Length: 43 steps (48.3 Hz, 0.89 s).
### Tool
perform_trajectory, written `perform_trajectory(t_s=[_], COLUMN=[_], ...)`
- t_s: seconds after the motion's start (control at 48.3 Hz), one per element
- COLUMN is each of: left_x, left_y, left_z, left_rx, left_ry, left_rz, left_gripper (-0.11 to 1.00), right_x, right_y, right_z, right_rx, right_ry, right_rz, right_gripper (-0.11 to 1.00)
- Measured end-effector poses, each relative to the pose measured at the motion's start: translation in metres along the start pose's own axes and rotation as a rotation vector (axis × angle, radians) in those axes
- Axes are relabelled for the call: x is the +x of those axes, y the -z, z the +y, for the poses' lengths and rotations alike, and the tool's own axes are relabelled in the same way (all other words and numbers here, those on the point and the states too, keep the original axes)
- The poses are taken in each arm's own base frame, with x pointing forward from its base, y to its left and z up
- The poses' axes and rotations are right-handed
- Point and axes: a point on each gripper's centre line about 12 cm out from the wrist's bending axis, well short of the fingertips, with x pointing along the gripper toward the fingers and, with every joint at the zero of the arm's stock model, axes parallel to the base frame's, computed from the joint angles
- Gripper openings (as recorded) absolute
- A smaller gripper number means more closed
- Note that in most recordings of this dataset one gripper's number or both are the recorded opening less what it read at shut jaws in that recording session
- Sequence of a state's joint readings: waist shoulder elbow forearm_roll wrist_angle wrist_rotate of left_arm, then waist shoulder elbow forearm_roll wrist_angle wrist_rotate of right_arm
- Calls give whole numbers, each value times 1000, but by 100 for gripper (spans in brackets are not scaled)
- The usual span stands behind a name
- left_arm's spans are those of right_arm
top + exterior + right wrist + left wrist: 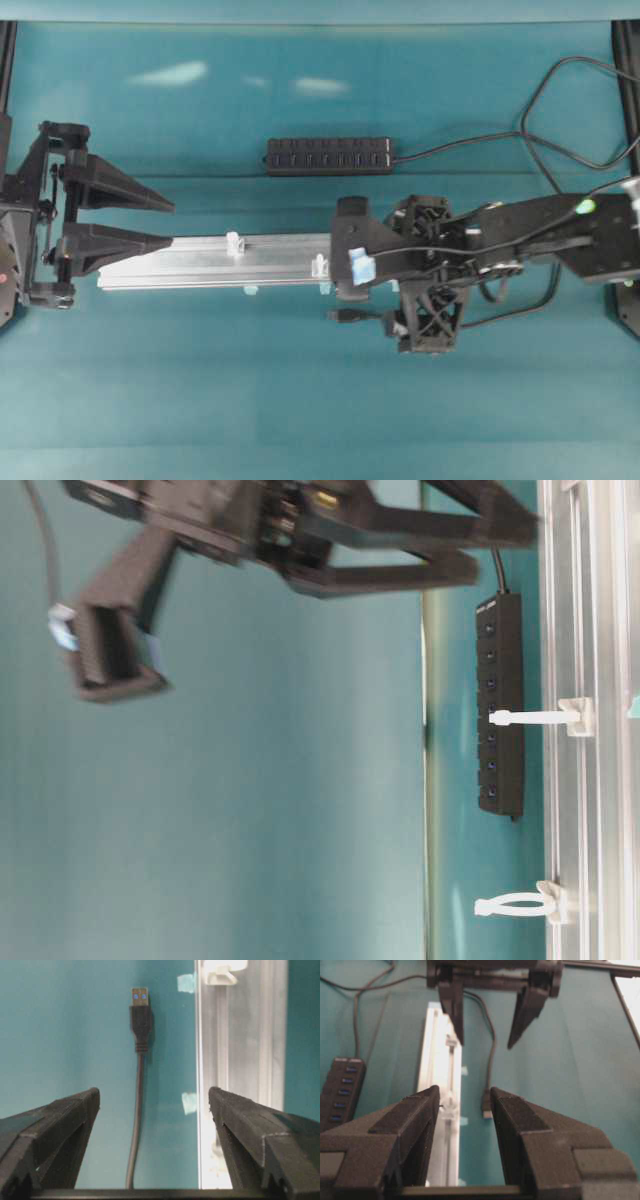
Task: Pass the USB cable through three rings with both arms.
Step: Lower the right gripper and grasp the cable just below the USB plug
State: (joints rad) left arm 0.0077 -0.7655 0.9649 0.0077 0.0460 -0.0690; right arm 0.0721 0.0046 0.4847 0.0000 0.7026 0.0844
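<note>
The USB cable lies loose on the teal table beside the rail, its plug (345,316) (141,1010) pointing left and touched by neither gripper. The silver rail (200,265) carries whitish rings; two show (235,243) (319,266), and the third is hidden under the right arm. My right gripper (154,1095) (485,1044) hovers open above the cord (136,1125), one finger over the rail's edge, the other beyond the cord. At the rail's left end my left gripper (171,223) (464,1089) is open and holds nothing; the nearest ring (449,1102) and the plug (486,1105) lie ahead of it.
A black multi-port hub (328,155) (500,705) lies behind the rail, and its lead loops off to the right (540,120). Pale blue tape tabs (187,982) sit along the rail's near edge. Black frame posts stand at both side edges.
</note>
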Motion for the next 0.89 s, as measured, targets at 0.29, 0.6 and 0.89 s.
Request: perform_trajectory(t_s=[0.29, 0.6, 0.89], left_x=[0, 0, 0], left_y=[0, 0, 0], left_z=[0, 0, 0], left_rx=[2, 2, 3], left_ry=[0, 1, 0], left_rz=[0, 0, 0], left_gripper=[47, 47, 47], right_x=[24, 44, 63], right_y=[-1, 6, 13], right_z=[0, -1, 3], right_rx=[-1, 0, -10], right_ry=[1, 3, 2], right_rz=[1, 24, 52], right_gripper=[55, 55, 55])
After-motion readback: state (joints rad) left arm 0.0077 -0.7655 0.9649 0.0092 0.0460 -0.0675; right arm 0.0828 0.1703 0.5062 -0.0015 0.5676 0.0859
